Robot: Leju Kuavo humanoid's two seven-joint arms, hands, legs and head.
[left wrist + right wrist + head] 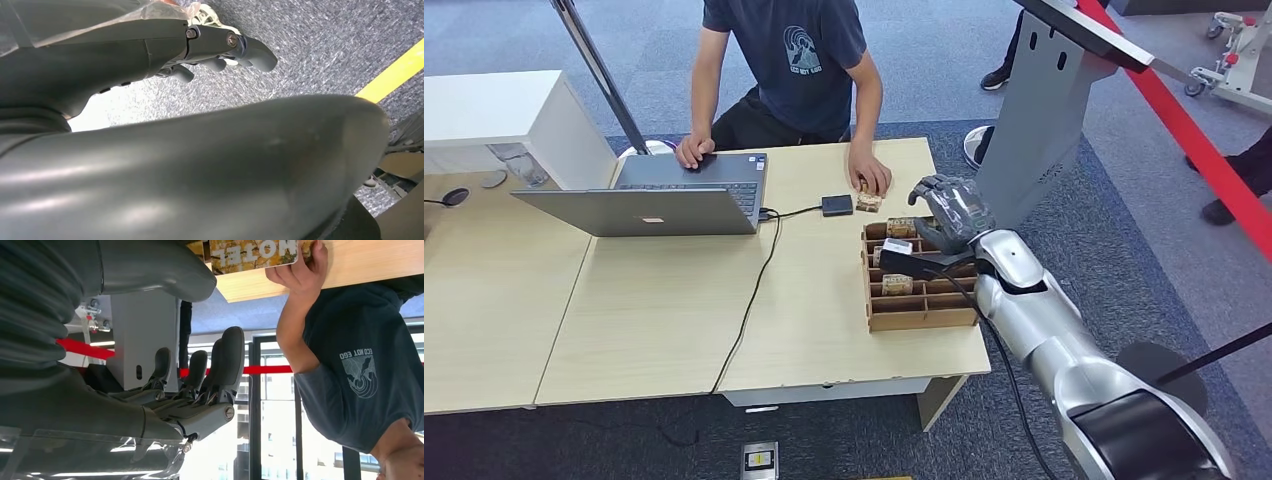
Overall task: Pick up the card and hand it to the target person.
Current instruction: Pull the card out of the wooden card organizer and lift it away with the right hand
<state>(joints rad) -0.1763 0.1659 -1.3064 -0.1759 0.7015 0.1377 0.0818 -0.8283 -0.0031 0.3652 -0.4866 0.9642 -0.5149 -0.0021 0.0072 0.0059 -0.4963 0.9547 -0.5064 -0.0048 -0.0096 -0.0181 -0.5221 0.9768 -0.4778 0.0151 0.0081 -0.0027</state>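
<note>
A wooden card box with slots stands on the table's right side, with patterned cards upright in it. My right hand hovers over the box's far end, fingers half bent with nothing between them. A card printed "HOTEL" shows just beyond my thumb, outside the grasp. The person sits across the table, one hand resting on another card near the box. My left hand hangs over the carpet, holding nothing.
An open laptop sits on the table's left part, its cable running off the front edge. A small black device lies by the box. A grey stand and a red barrier are on the right.
</note>
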